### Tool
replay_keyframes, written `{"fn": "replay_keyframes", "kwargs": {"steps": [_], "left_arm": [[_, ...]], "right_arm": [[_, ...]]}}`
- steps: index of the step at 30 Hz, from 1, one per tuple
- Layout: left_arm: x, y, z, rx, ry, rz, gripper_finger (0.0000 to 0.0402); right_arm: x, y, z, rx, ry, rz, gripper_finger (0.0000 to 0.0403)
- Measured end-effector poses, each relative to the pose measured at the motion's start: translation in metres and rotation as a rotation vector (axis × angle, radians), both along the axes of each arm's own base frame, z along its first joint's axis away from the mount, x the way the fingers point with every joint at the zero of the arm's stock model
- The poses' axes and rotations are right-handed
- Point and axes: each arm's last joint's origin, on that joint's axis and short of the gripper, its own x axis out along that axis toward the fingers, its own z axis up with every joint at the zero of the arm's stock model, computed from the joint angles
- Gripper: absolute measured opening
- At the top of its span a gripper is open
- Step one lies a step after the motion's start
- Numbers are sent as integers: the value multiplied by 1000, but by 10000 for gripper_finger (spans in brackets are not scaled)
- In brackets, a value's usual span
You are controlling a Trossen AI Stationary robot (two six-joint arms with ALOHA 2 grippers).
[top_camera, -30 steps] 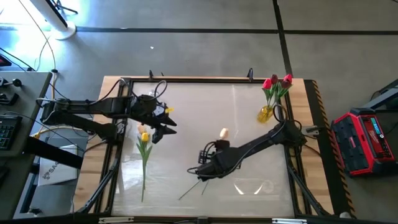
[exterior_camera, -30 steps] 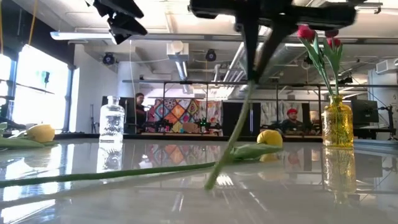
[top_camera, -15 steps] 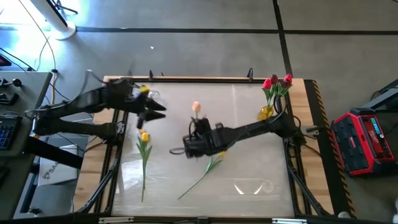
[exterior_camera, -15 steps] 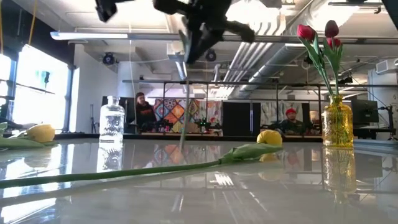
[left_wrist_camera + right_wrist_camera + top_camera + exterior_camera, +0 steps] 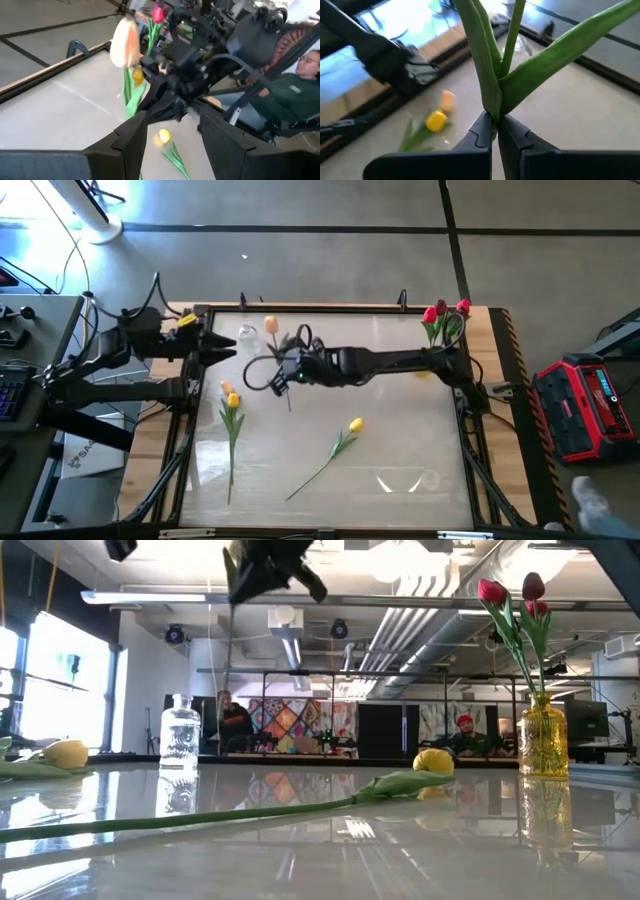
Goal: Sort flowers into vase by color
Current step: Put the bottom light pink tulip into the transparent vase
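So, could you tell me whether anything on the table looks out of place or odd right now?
Nothing looks damaged or spilled. Two yellow-headed artificial tulips lie flat on the white tabletop, unsorted, while the right gripper holds a pale orange tulip by its stem.

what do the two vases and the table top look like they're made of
Clear vase: looks like colourless glass, since the room shows through it. Yellow vase: seemingly tinted amber glass, translucent, with stems visible inside. Table top: a glossy white sheet, perhaps acrylic or laminate; it mirrors the vases and ceiling lights.
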Motion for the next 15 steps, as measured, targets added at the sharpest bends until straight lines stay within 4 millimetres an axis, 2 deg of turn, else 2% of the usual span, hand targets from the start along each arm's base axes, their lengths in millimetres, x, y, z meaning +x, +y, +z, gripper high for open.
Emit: {"fn": "replay_keyframes", "kwargs": {"steps": [6, 15], "left_arm": [[-9, -2, -2, -37, 5, 32, 172], [-1, -1, 5, -23, -65, -2, 172]], "right_arm": [[2, -7, 36, -65, -89, 94, 0], [-10, -7, 101, -222, -229, 201, 0]]}}
